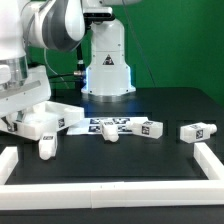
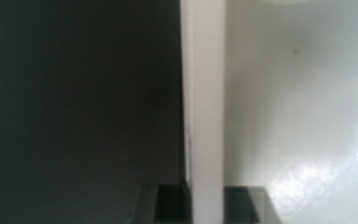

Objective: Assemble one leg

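Observation:
My gripper [image 1: 17, 117] is at the exterior view's left, shut on the rim wall of the large white tabletop [image 1: 46, 117], which it holds tilted just above the table. In the wrist view the rim wall [image 2: 202, 100] runs between my two dark fingers [image 2: 167, 203], with my gripper [image 2: 204, 198] closed on it and the tabletop's white face [image 2: 300, 120] to one side. Several small white legs with tags lie on the black table: one [image 1: 47, 146] just below the tabletop, one [image 1: 108, 134] in the middle, one [image 1: 151, 128] and one [image 1: 195, 131] to the exterior view's right.
The marker board [image 1: 100, 124] lies flat in the middle behind the legs. A white raised border [image 1: 110, 192] runs along the table's front and sides. The robot's base [image 1: 107, 60] stands at the back centre.

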Available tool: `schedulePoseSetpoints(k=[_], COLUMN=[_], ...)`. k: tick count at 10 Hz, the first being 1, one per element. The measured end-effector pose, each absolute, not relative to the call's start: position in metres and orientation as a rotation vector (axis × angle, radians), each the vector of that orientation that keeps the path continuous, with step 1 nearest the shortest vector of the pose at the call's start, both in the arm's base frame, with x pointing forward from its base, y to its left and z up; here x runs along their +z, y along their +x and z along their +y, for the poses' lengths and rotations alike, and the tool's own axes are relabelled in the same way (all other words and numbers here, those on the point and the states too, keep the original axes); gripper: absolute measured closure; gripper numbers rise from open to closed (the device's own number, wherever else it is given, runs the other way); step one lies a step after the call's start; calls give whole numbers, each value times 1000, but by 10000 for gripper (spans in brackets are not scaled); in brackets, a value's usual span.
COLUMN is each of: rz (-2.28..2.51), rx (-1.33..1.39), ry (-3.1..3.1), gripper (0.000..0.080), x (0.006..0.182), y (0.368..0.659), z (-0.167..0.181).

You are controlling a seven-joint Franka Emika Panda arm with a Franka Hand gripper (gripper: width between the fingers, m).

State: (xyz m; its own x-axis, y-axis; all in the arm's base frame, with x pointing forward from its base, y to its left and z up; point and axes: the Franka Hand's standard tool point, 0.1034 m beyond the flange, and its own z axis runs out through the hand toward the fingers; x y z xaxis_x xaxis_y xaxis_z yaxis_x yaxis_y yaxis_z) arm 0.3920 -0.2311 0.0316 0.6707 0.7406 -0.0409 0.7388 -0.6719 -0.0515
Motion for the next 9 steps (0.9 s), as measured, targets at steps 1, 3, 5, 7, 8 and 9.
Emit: schedulePoseSetpoints(k=[1,3,5,7,8,9], rz=[-1130,-778,-567,-599,-598,-600], rx=[85,114,132,135,140,142], ry=[-2908,-3033,-3090,-3086,-3085,-3084], gripper=[746,746,745,745,745,745], x=[46,79,91,88,87,86], y=[396,430,473,479,478,478], z=[-220,-174,-142,-143,-142,-142])
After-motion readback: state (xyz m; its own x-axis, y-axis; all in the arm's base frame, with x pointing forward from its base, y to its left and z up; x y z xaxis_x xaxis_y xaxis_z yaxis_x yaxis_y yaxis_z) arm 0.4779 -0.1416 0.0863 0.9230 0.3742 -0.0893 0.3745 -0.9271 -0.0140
